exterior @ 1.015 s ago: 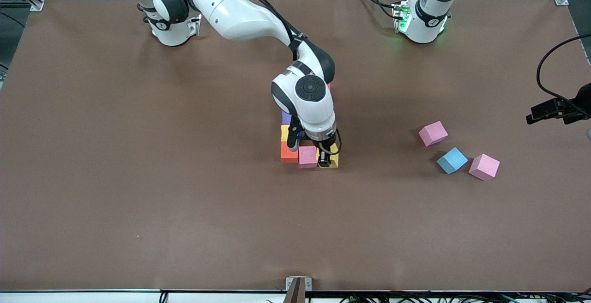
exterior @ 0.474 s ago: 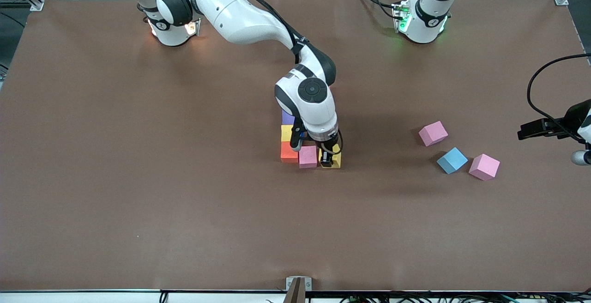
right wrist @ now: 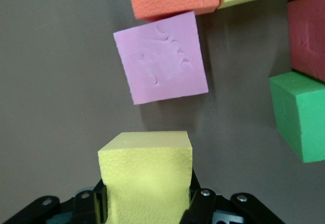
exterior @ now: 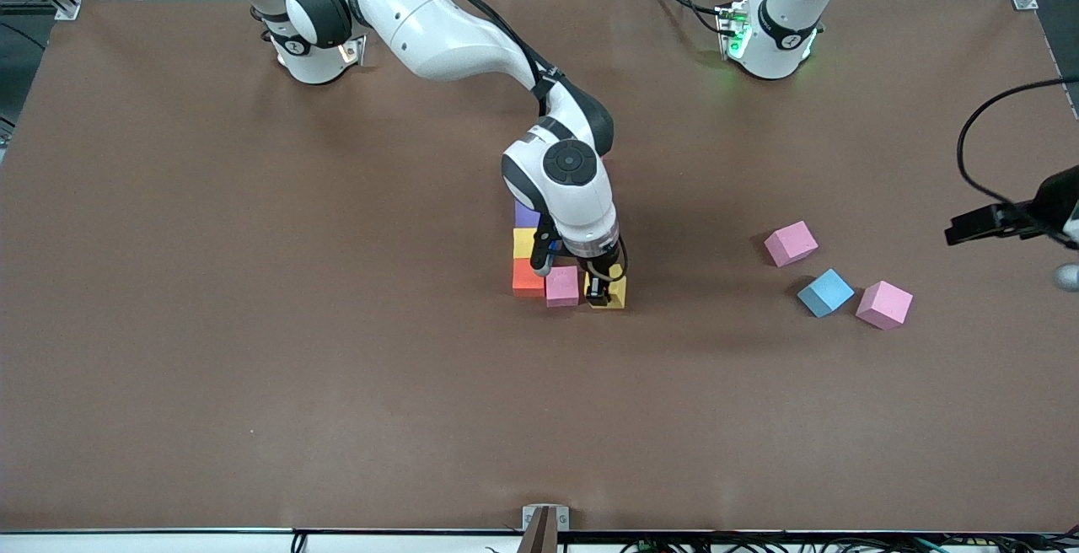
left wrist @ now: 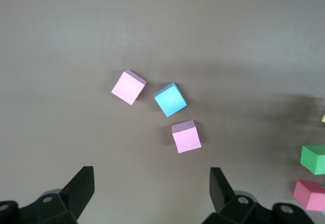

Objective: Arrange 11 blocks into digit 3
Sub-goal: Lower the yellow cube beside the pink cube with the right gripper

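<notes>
Right gripper (exterior: 597,290) raised over the figure, clamped on a yellow block (right wrist: 145,176) and holding it above the table near the pink block (exterior: 561,286), a thin gap showing between the two in the right wrist view. Left gripper (left wrist: 152,193) waiting with jaws spread wide and empty, hanging over three loose cubes toward the left arm's end of the table: a pink cube (exterior: 790,243), a light blue cube (exterior: 825,292), another pink cube (exterior: 883,304).

Digit 3 well underway, judging by the layout. Spine stacked up: orange block (exterior: 528,278) nearest the front camera, a second yellow block (exterior: 523,242) touching it, purple block (exterior: 524,215) farther still. Bottom bar running orange, pink, then the held yellow to come. Red block (right wrist: 307,36) and green block (right wrist: 299,115) visible in the right wrist view, apparently part of the middle bar; exact fit hard to tell. Upper part of the figure hidden under the right arm, so full count impossible. Still to do: set down and let go of the yellow.
</notes>
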You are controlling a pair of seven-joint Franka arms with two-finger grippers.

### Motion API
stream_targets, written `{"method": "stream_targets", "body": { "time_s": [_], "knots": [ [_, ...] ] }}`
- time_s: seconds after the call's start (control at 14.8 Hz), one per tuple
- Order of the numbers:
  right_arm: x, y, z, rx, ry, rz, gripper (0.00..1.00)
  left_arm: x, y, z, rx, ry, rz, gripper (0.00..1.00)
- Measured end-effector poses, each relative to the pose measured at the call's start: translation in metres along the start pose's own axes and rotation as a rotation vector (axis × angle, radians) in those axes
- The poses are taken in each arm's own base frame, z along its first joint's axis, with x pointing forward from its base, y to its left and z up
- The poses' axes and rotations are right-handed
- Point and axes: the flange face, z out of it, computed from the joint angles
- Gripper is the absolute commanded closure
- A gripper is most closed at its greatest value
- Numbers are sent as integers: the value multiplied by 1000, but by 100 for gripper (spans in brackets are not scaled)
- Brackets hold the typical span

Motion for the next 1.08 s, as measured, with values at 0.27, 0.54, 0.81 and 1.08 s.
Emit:
{"method": "stream_targets", "body": {
  "time_s": [0.27,0.54,0.81,1.08],
  "knots": [
    [4,-14,-5,49,-8,6,100,-24,-3,-25,24,-3,1,0],
    [15,-38,-12,116,3,-17,100,-52,17,-41,39,11,22,0],
    [22,-45,-11,140,39,-51,100,-74,15,-47,22,13,20,0],
    [33,-44,1,96,91,-73,100,-86,10,-47,18,10,14,0]
  ]
}}
